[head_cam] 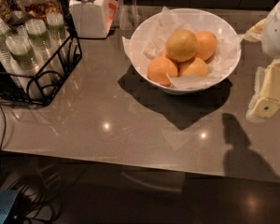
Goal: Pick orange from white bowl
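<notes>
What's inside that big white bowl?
The white bowl holds crinkled paper and four fruits: the orange sits atop three others. They cover the bottom. The gripper, the robot's jaws, is outside, at the right edge.

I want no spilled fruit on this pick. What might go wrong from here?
1. The orange sits on top of the deeper orange fruits, so a nudge or an off-centre grasp may set them rolling.
2. The crinkled paper lining hangs over the rim and might catch and lift with the fruit.
3. The hand is at the right edge, beside the white bowl. If it crosses low it may bump the rim and slide the bowl on the glossy counter.
</notes>
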Robot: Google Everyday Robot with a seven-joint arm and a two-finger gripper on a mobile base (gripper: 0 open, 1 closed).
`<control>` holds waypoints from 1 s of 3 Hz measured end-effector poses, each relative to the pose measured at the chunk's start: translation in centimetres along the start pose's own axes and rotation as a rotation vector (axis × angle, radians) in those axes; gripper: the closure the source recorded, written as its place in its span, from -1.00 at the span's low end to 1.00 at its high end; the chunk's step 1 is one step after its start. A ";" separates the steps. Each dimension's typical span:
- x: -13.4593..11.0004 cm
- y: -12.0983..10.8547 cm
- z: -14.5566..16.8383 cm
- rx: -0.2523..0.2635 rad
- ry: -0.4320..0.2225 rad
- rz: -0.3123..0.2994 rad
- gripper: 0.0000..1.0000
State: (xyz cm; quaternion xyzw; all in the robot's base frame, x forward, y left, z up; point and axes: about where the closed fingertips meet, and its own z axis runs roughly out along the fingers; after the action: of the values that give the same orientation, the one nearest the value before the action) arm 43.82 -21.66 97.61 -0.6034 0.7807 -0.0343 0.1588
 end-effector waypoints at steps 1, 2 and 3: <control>-0.3 -0.3 0.0 0.001 0.001 -0.008 -1.00; -1.6 -1.6 0.9 -0.026 -0.019 -0.025 -1.00; -1.6 -1.7 0.9 -0.027 -0.019 -0.025 -1.00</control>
State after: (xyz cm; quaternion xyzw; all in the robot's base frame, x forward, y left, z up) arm 45.99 -20.44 97.46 -0.6153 0.7721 -0.0201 0.1579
